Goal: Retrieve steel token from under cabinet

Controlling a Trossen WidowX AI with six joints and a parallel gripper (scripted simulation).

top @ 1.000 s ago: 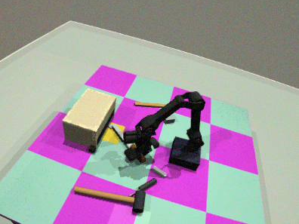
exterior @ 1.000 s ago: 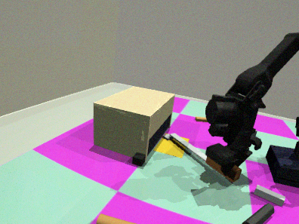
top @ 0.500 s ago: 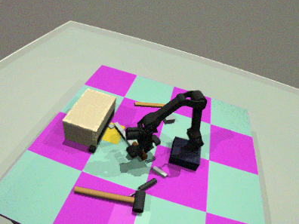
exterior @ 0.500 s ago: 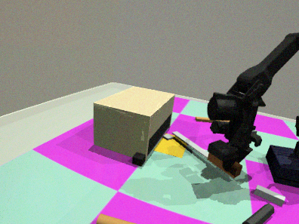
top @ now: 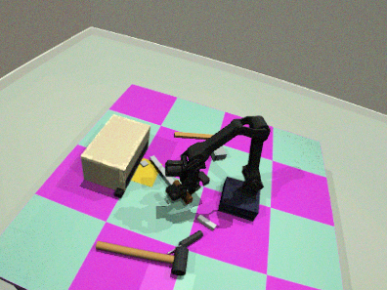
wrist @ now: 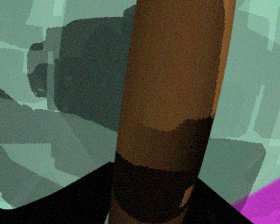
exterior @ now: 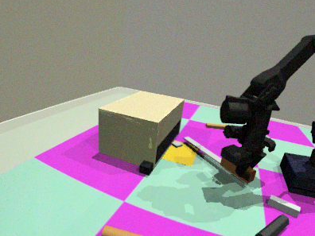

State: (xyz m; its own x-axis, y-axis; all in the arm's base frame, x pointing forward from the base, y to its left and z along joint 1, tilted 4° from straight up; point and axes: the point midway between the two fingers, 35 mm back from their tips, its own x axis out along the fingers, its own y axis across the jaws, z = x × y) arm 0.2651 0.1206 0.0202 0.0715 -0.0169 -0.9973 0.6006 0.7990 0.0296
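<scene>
The flat grey token (top: 144, 163) (exterior: 176, 144) lies in front of the cabinet (top: 115, 150) (exterior: 127, 134), at the far, cabinet-side edge of the yellow marked area (top: 144, 176) (exterior: 180, 155); I cannot tell if it is wholly inside. My gripper (top: 182, 192) (exterior: 239, 169) (wrist: 150, 177) is shut on the brown handle of a long tool. The tool's thin metal blade (top: 159, 166) (exterior: 203, 149) points toward the cabinet's far end, passing beside the token over the area's right side. Its shadow shows apart from it, so it seems raised. The wrist view shows only the handle, not the blade or token.
A wooden-handled mallet (top: 137, 253) lies in front, beside a dark-handled tool (top: 192, 238). A pale block (top: 206, 222) (exterior: 284, 206) lies near the arm's base (top: 239, 199). Another wooden handle (top: 193, 136) (exterior: 215, 125) lies behind. A black foot (top: 118, 192) (exterior: 145, 167) stands at the cabinet's near corner.
</scene>
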